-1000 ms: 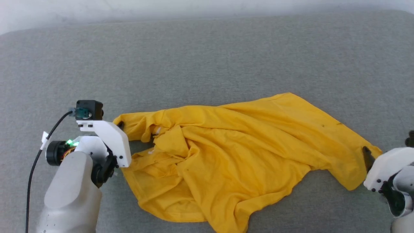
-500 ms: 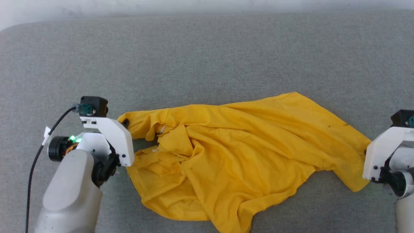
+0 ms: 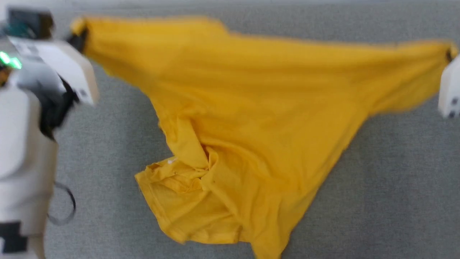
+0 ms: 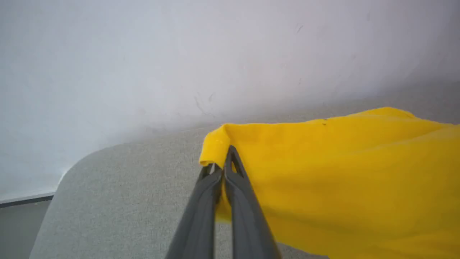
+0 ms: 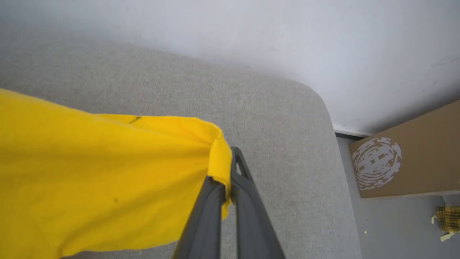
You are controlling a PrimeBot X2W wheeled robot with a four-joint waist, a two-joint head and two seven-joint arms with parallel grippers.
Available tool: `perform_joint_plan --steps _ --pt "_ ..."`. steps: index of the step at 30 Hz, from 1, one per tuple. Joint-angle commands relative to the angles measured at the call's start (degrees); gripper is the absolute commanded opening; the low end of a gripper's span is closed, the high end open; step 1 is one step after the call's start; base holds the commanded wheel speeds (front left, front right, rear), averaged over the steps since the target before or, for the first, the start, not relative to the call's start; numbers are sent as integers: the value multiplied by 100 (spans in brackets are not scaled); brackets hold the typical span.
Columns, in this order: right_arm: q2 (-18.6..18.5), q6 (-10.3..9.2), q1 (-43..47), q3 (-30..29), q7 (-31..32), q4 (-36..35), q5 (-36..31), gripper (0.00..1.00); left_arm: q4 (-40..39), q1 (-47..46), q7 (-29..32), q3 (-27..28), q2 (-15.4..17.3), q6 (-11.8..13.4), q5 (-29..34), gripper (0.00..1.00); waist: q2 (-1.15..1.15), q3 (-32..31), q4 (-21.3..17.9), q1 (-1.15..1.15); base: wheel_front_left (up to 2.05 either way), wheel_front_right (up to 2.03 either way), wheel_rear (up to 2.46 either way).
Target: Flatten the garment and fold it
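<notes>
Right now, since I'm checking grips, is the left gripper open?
No, the left gripper is pinched shut on a corner of the garment.

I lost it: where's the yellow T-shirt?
In the head view, the yellow cotton T-shirt hangs stretched between the left pincer and right pincer, over the grey fabric surface.

The garment [image 3: 251, 108] is plain mustard yellow across the middle of the head view, with a few tiny dark specks. The worktop [image 3: 395, 180] is mottled grey cloth. The left gripper [image 4: 221, 160] and right gripper [image 5: 227, 163] have dark grey fingers and white housings. A green light [image 3: 9, 60] glows at upper left. The wall [image 4: 143, 54] is off-white. At the right wrist view's right edge, brown cardboard [image 5: 427, 144] bears a white swirl print [image 5: 376, 162].
</notes>
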Motion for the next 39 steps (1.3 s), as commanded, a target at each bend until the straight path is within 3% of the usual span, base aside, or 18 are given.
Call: perform_joint_plan --steps 1,13,24,30,39 --pt "-44 -6 -160 37 -39 -36 -54 0 -31 -140 -38 37 60 41 62 0 -1 143 -2 0 0 0 0" --pt "-401 -6 -3200 829 -526 394 -197 0 -166 -2434 -571 386 317 601 421 0 -1 1176 -101 0 0 0 0" --pt "-137 -6 -5459 673 -2181 1151 -983 0 60 -4170 -1992 707 218 1071 547 0 -1 1606 -143 0 0 0 0" --pt "47 -6 -5893 569 -3004 1616 -1319 0 337 -4361 -2461 700 163 1018 493 0 -1 1721 -116 0 0 0 0" --pt "55 -6 -4934 898 -3607 2494 -1031 0 1189 -3146 -2446 397 162 447 315 0 -1 1615 -8 0 0 0 0"
